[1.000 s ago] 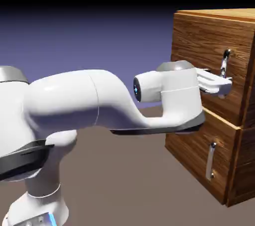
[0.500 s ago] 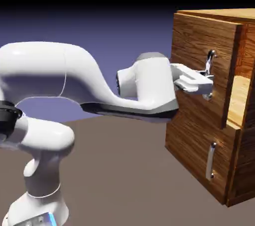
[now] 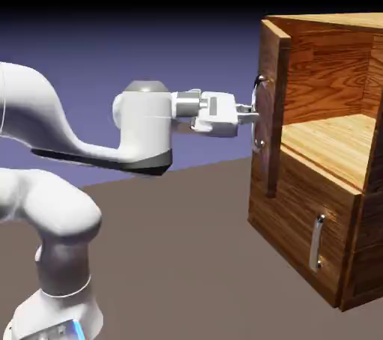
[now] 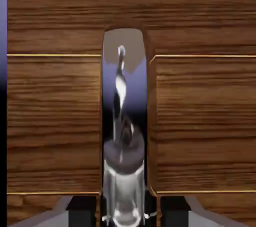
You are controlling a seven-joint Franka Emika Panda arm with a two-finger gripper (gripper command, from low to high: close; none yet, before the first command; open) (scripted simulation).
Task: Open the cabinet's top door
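Note:
The brown wood-grain cabinet [image 3: 329, 22] stands at the exterior view's right. Its top door [image 3: 271, 106] is swung wide out, nearly edge-on to the camera, and bares a light wooden shelf [image 3: 336, 144] inside. My gripper [image 3: 253, 114] reaches in level from the left and is shut on the door's vertical silver bar handle [image 3: 259, 87]. In the hand view the handle [image 4: 120, 96] runs up the middle between my finger tips [image 4: 82, 210], with my gripper [image 4: 122, 213] closed around its base and wood grain [image 4: 55, 121] on both sides.
The shorter lower panel [image 3: 292, 204] is closed, its small silver handle [image 3: 317, 241] untouched. The arm's elbow and base fill the exterior view's left, above the brown table [image 3: 187, 256].
The top door has swung from barely ajar to wide open. My gripper, holding the handle, has drawn back to the left with it, and the arm has folded back.

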